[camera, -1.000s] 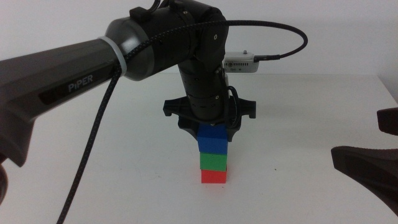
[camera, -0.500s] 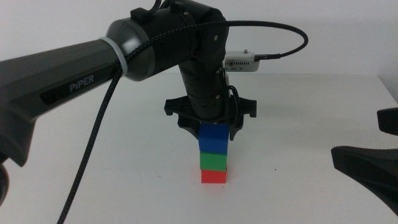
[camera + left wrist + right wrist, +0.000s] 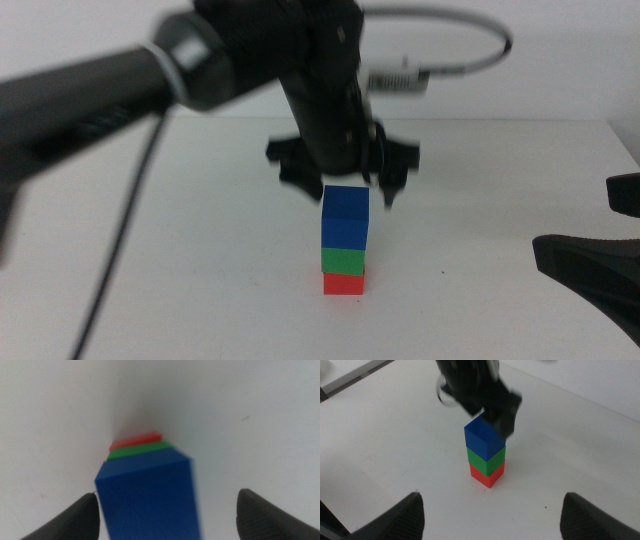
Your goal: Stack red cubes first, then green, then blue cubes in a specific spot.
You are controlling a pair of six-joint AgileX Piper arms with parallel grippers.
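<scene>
The blue cube (image 3: 345,217) tops the green cube (image 3: 344,261) and red cube (image 3: 344,284), mid-desk toward the front edge. Light, rigid, probably tippy; grip opposite flat faces. Left end effector (image 3: 344,186) spread wide above; right end effector (image 3: 490,515) also wide, waiting by the right edge.

White desk (image 3: 180,250), plain and matte, seen from the middle view and from both wrist views. One object rests directly on its surface: the red cube (image 3: 344,284), standing flat near the centre of the desk, toward the front. The red cube forms the base of a three-cube column; the green cube (image 3: 344,260) sits on it and the blue cube (image 3: 345,216) on top, neither touching the desk. In the right wrist view the red cube (image 3: 487,474) shows two faces against the white surface, with a soft shadow beside it. A few tiny dark specks mark the desk near the column.
</scene>
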